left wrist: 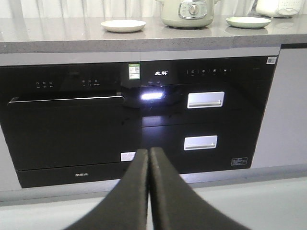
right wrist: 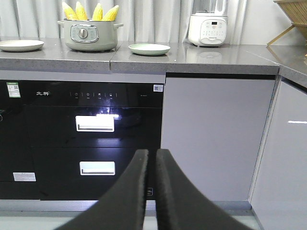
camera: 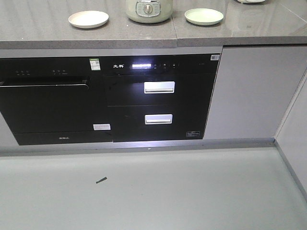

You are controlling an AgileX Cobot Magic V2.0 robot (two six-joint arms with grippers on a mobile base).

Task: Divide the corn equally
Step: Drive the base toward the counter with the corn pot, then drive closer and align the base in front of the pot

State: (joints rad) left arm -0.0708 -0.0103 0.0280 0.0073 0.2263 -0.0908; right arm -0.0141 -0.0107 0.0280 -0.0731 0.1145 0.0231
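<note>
Though out of frame elsewhere, corn (right wrist: 90, 11) in pot (right wrist: 88, 36), right-wrist view

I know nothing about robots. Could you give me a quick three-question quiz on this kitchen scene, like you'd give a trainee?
1. How many corn cobs stand in the pot?
2. Where is the pot? A) on the counter between the white plate and the green plate; B) on the floor; C) inside a drawer.
3. True or false: each plate already holds corn.
Key: 1. four; 2. A; 3. false.
</note>
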